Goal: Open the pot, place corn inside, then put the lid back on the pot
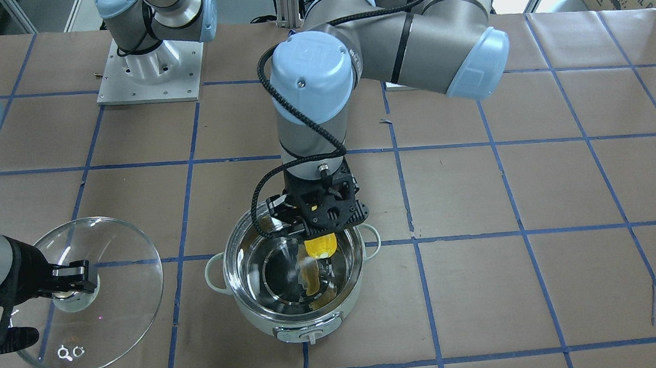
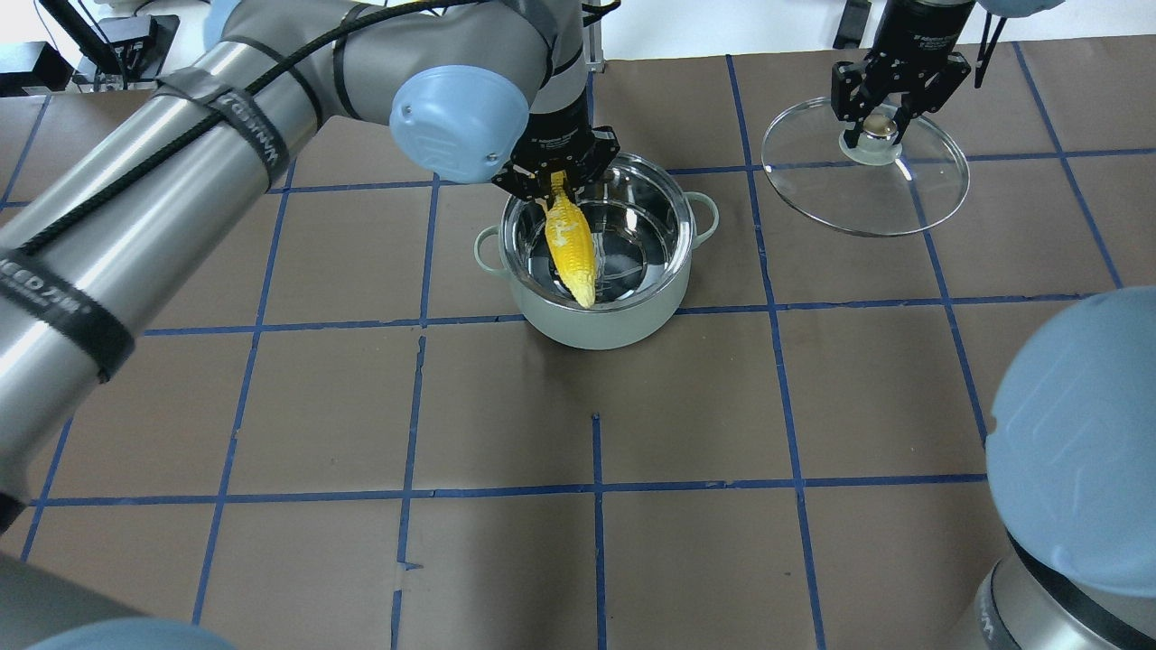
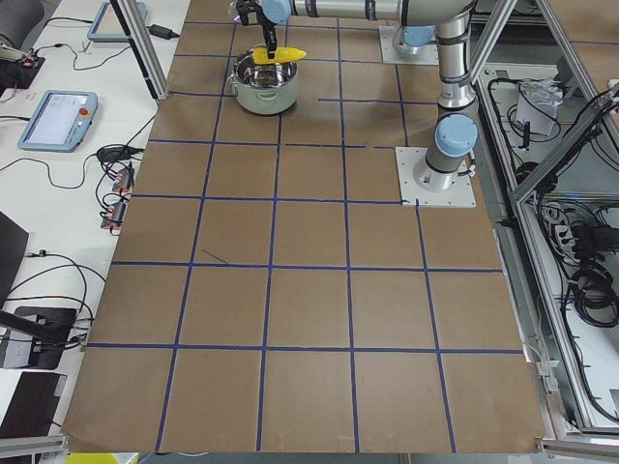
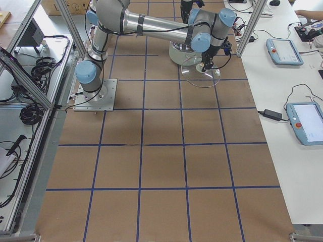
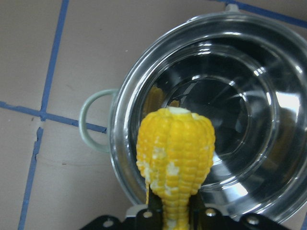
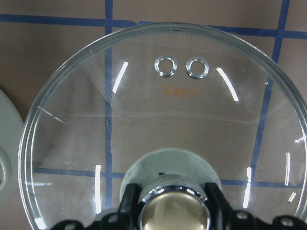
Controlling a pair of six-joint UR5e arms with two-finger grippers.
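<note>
The pale mint pot (image 1: 292, 326) stands open, its steel inside empty; it also shows in the overhead view (image 2: 605, 325) and the left wrist view (image 5: 120, 143). My left gripper (image 2: 557, 176) is shut on one end of the yellow corn (image 2: 571, 244) and holds it slanting just above the pot's opening. The corn also shows in the front view (image 1: 320, 246) and the left wrist view (image 5: 175, 158). My right gripper (image 2: 880, 122) is shut on the knob of the glass lid (image 2: 867, 194) and holds it tilted, well to the robot's right of the pot. The lid also shows in the front view (image 1: 112, 271) and the right wrist view (image 6: 163, 124).
The table (image 2: 596, 451) is brown with blue tape lines. The left arm's base plate (image 3: 437, 177) and the right arm's base plate (image 4: 94, 95) sit on the robot's side. Tablets and cables (image 4: 303, 121) lie on the white bench past the far edge.
</note>
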